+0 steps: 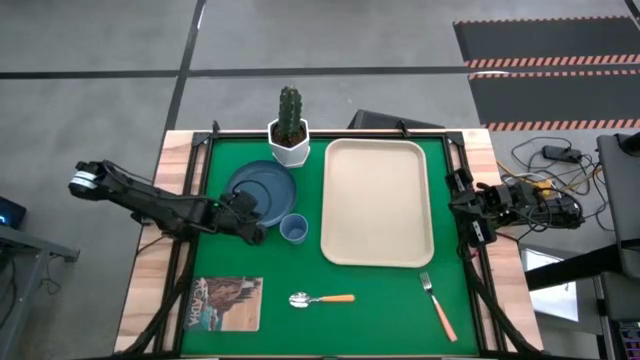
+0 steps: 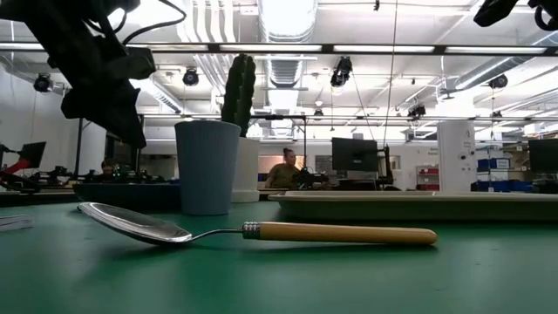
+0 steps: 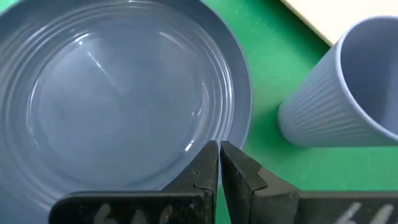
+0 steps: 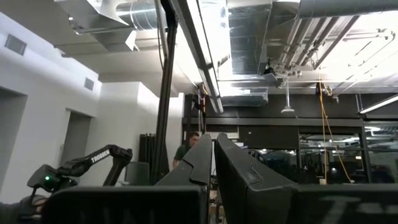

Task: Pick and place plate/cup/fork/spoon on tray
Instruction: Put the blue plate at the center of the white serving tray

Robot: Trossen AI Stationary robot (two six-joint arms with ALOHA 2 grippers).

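The slate-blue plate lies flat on the green mat, left of the cream tray. The light-blue cup stands upright by the plate's near right edge. The spoon and the fork lie flat on the mat near the front edge. My left gripper is shut and hovers over the plate's near rim, beside the cup; in the low view it hangs clear above the plate. My right gripper is shut and empty at the table's right edge, pointing into the room.
A white hexagonal pot with a cactus stands behind the plate at the far edge. A picture book lies at the near left corner. Green mat shows bare between the cup, the spoon and the tray. A person sits in the room beyond.
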